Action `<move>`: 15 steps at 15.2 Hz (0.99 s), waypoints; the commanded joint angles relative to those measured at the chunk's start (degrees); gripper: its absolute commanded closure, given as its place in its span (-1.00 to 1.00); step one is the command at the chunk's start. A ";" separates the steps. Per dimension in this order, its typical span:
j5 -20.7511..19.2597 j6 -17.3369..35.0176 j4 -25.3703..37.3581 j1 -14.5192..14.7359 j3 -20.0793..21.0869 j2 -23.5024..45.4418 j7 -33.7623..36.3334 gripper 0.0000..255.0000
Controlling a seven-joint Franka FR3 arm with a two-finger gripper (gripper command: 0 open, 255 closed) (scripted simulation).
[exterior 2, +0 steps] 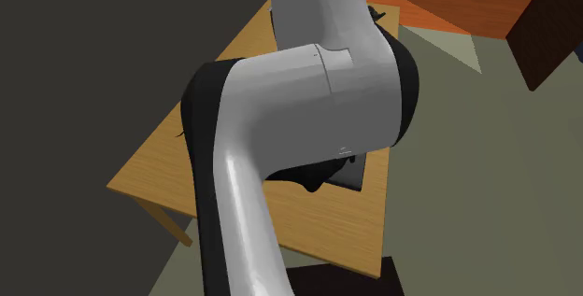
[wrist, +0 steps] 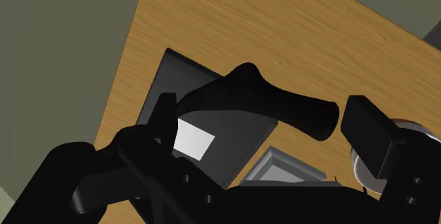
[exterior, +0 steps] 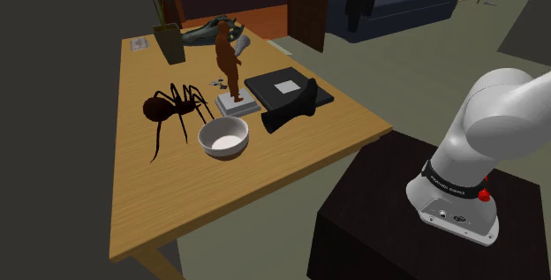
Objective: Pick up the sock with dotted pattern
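Nothing is reading as legible text. The arm is carrying a line of tiny pale lettering on the black band above its base, too small to make out. In the second exterior view a small dark mark is showing on the arm's white shell, equally illegible. A white label is sitting on the flat black case toward the shoulder view's right of the bench, showing plain white. A small grey card is lying at the bench's far corner on the shoulder view's left, its print too faint to tell.
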 commanded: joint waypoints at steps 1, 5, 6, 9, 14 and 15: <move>0.00 0.00 0.00 0.00 0.00 0.00 0.00 -1.00; -2.27 7.78 -3.94 2.01 -2.37 3.99 -7.99 -1.00; -2.82 9.75 -4.75 2.48 -2.94 5.17 -9.93 -1.00; -4.38 15.70 -6.74 3.79 -4.52 9.16 -15.67 -1.00; -6.72 25.59 -8.70 5.77 -6.75 17.11 -24.88 -1.00; -7.15 27.55 -8.90 6.14 -7.13 18.86 -26.66 -1.00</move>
